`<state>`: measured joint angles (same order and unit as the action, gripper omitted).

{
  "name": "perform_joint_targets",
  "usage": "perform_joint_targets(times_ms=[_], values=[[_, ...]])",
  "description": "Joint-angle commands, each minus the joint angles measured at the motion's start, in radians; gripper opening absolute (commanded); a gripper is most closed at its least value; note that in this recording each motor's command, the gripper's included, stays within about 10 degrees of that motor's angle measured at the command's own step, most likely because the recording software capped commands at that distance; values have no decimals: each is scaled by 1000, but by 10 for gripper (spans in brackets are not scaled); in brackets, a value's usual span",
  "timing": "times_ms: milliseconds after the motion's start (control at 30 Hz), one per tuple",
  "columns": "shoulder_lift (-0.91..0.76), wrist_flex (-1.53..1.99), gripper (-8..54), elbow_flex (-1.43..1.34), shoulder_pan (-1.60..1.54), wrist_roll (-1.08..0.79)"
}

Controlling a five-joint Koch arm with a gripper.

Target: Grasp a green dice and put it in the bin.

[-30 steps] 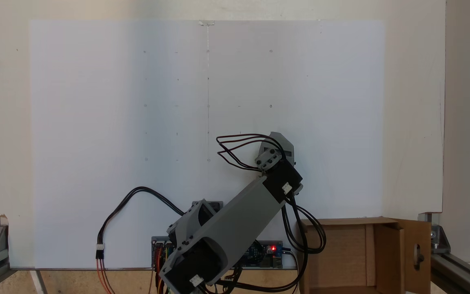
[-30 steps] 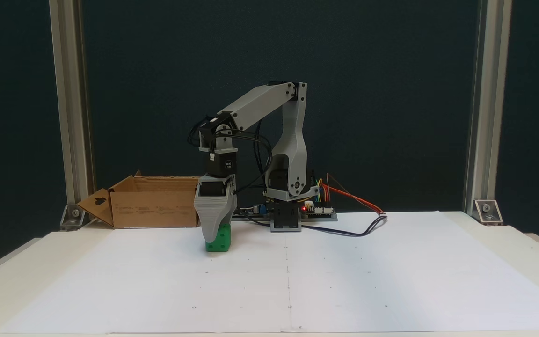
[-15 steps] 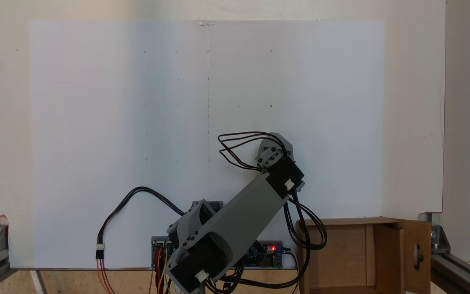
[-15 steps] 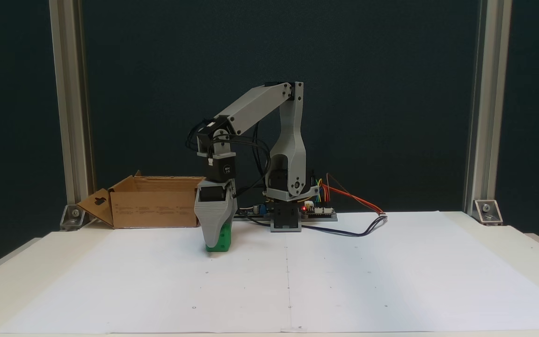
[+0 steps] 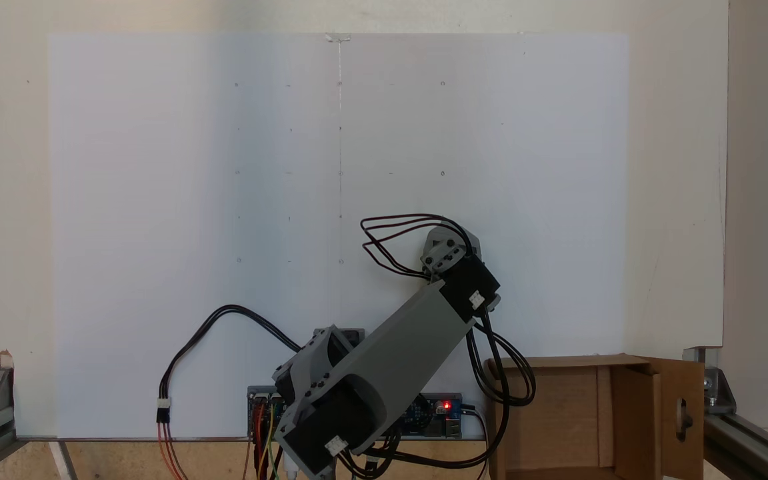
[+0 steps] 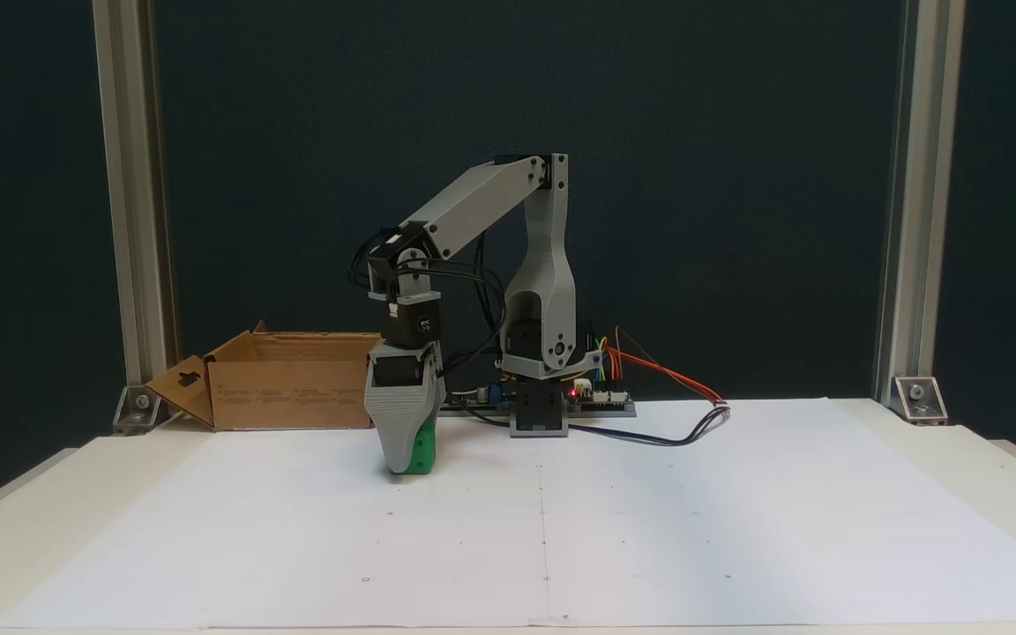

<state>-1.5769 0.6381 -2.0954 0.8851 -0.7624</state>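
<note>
Green dice (image 6: 422, 449) sits on white paper (image 6: 649, 520) in front of the bin (image 6: 296, 379); my gripper (image 6: 408, 463) covers it, grip unclear. I judge lifting early could nudge it away.

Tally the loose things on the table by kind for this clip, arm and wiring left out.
Dice: 1, green, under the claw
Box: 1, cardboard
Paper sheet: 1, white
Total: 3
</note>
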Motion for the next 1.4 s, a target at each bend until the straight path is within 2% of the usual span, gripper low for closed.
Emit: perform_joint_targets(times_ms=[0, 200, 367, 400, 633, 700, 1033, 1300, 1367], values=[[-5, -8, 352, 40, 0, -61], [-5, -49, 272, 37, 3, -63], [-6, -54, 126, 35, 11, -61], [-8, -54, 118, 34, 11, -60], [-75, -14, 118, 66, 11, -20], [-115, 137, 118, 152, 12, 31], [-215, 696, 118, 761, 8, 446], [-224, 684, 118, 890, 71, 770], [-224, 644, 118, 920, 118, 799]])
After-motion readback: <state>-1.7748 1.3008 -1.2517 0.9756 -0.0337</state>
